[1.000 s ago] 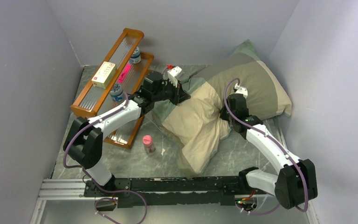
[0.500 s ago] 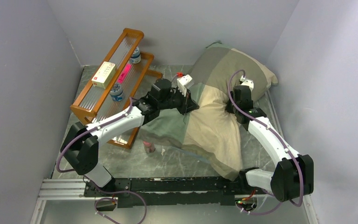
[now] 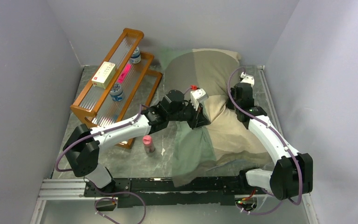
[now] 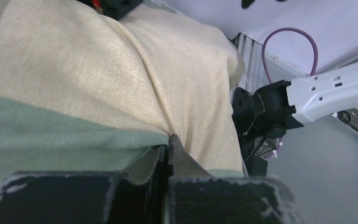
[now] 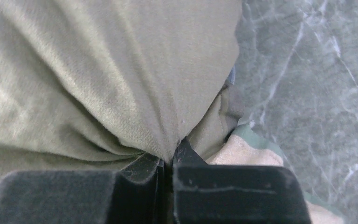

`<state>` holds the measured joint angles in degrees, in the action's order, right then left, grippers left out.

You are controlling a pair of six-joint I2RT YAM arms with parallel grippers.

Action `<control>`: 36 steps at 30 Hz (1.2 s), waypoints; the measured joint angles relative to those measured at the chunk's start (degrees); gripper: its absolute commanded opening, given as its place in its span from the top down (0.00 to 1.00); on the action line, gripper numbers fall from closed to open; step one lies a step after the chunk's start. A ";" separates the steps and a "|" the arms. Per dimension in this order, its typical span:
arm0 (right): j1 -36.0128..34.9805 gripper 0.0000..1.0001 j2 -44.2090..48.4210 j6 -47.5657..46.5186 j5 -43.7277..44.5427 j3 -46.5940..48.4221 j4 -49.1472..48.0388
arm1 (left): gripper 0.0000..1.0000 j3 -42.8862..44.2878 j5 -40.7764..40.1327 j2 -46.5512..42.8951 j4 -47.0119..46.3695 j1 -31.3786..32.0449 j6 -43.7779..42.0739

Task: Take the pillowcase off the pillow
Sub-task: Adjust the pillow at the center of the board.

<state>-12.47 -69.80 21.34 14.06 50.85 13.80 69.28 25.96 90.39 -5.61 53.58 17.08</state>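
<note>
My left gripper (image 4: 168, 140) and right gripper (image 5: 172, 156) are each pinched on the pillowcase (image 3: 200, 65), bunched right of centre, spanning far to near. No pillow exposed; removal judged barely begun.

A robotics lab test cell: plain pale partition walls (image 3: 23, 70) box in a marble-pattern tabletop (image 3: 123, 161), and two cabled robot arms (image 3: 121, 128) are bolted to an aluminium rail (image 3: 60, 189) well behind the fingers (image 4: 65, 198).
</note>
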 measured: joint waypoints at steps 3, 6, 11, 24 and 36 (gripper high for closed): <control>0.00 1.00 -0.28 0.00 -2.73 0.00 -1.92 | 0.95 -1.01 -0.44 -0.13 0.63 1.07 0.20; -0.04 0.98 -0.39 0.07 -5.51 0.00 -3.26 | 0.95 -2.21 -3.06 -0.96 2.54 1.55 0.09; -0.04 0.97 -0.37 0.26 -8.81 -0.09 -4.76 | 0.95 -3.06 -9.20 -3.87 7.06 1.84 -0.87; -0.33 0.55 3.96 2.47 -16.76 -4.87 -10.69 | 0.92 -8.17 -10.25 -8.28 10.99 -5.18 -0.52; -0.70 0.14 11.04 2.71 -18.08 -5.38 -7.48 | 0.35 -8.46 -12.94 -12.07 12.39 -8.50 -1.09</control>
<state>-13.17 -58.76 24.05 -4.01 45.47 6.33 60.82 13.02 78.32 6.79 45.08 15.99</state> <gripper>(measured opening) 0.797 0.552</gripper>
